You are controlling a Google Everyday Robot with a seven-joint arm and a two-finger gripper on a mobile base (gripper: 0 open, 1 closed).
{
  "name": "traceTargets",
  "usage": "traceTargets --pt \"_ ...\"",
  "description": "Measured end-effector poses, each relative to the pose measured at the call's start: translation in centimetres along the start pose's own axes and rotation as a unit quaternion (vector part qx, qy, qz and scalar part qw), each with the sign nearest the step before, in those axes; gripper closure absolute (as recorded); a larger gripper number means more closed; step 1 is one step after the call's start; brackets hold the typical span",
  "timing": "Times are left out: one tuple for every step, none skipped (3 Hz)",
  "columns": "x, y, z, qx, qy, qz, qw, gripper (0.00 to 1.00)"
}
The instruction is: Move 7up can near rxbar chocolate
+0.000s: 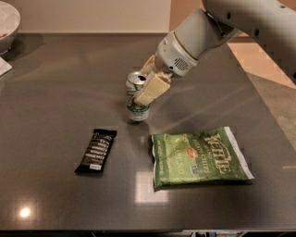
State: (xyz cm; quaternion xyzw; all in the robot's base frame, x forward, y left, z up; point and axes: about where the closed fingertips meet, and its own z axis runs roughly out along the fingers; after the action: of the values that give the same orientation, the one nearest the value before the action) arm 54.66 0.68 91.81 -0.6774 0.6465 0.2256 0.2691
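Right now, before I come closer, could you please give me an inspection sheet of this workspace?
Surface: dark glossy table, light reflections near the front, no spill seen.
Job's things: 7up can at mid-table; rxbar chocolate lying flat, front-left of the can and apart from it.
Clutter: green chip bag flat at front right; white bowl at far left corner; white item at left edge, cut off.
Grippers: tool at mid-table, shut on the 7up can.
Cables: nothing seen.
Surroundings: beige wall behind; floor on the right.
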Motion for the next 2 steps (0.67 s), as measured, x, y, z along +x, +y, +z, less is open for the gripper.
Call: traceTargets --pt "-0.8 1.8 1.1 -0.023 0.001 -0.017 0.9996 1.00" --pt "-0.9 3.0 2.0 -0.039 0.008 -0.025 0.9989 0.82"
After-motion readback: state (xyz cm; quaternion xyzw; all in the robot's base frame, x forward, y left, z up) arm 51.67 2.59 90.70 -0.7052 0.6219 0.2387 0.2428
